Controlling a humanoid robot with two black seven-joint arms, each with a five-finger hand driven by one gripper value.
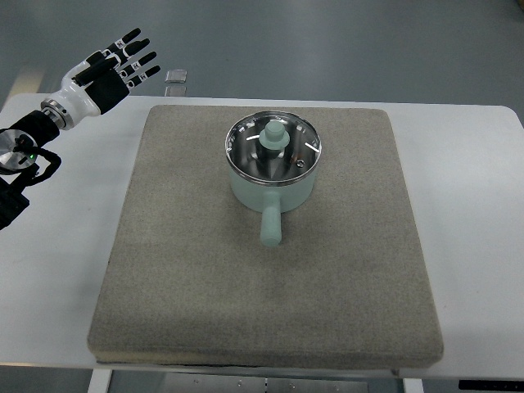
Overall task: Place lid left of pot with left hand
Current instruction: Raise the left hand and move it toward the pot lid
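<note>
One robot hand is in view, the left hand (115,70), at the upper left of the frame, its arm entering from the left edge. Its black-tipped fingers (141,56) are spread straight and hold nothing; the hand hovers over the table's far left corner, well apart from the pot.

Just right of the fingertips, near the top edge, one small pale object (176,76) lies at the table's far edge; what it is cannot be told.

One white table (61,262) carries one grey felt-like mat (270,286) that fills most of the frame.

In the upper middle of the mat stands one pale green pot (273,190), its single straight handle (271,225) pointing toward the bottom of the frame. One glass lid (246,139) with a metal rim sits closed on the pot, topped by one pale green knob (273,137). Through the glass only the shiny metal interior shows; no contents can be made out.
</note>
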